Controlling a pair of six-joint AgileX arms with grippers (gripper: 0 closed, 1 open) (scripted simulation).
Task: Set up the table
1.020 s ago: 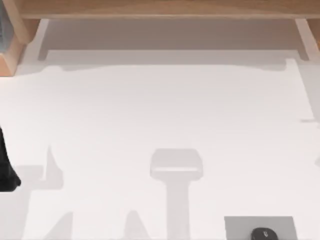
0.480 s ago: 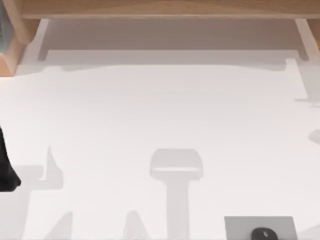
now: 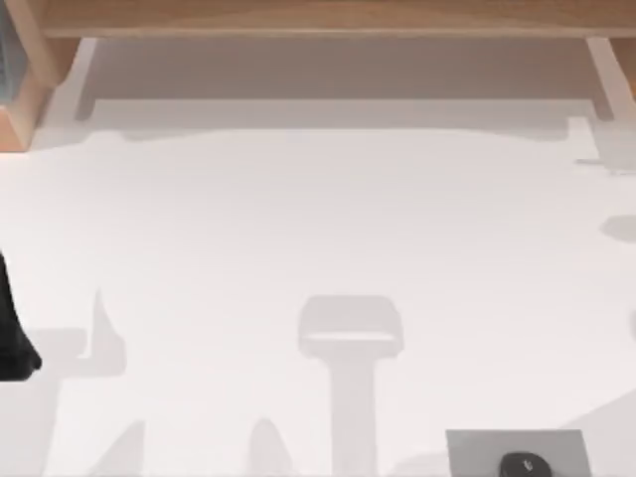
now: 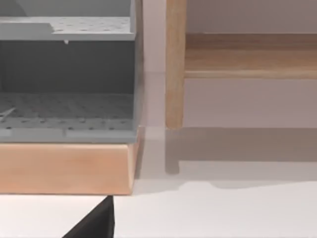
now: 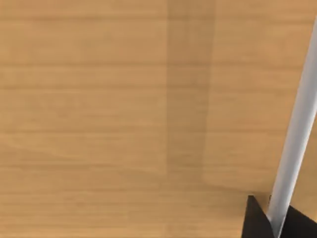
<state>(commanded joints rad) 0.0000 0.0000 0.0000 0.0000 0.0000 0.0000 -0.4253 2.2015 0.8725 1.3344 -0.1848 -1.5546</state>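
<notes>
White table (image 3: pixel 318 229) spreads across the whole top view, wooden boards (image 3: pixel 318 15) along its far edge. Grey pad (image 3: pixel 477 449) near the front right, dark mouse (image 3: pixel 524 464) on it. Left arm (image 3: pixel 12 333) sits at the left edge; possibly parked, grip state unreadable.

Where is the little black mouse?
In the top view, the black mouse sits on the grey pad, at the table's near edge, right side.
</notes>
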